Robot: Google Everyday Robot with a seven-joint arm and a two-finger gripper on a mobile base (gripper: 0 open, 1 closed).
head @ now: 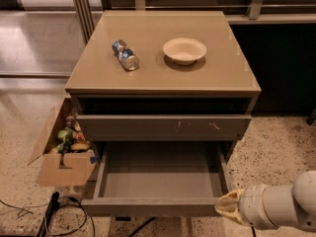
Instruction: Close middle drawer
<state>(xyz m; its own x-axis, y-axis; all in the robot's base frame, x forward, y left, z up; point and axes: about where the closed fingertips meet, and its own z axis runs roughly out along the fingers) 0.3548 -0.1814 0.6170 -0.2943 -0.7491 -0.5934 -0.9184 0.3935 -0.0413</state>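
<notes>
The middle drawer [160, 177] is pulled far out of the grey-brown cabinet [163, 90]. Its flat grey inside is empty and its plain front [148, 207] faces me at the bottom of the view. Above it a like drawer with white scuff marks [163, 127] sits pushed in. My gripper [226, 207] reaches in from the lower right on a white arm [276, 206]. Its beige tip is at the right end of the open drawer's front, touching it or very close.
A crushed can [125, 55] and a shallow beige bowl [184, 50] lie on the cabinet top. An open cardboard box [61, 149] with several items stands on the floor left of the cabinet. Black cables [59, 214] lie on the floor at the lower left.
</notes>
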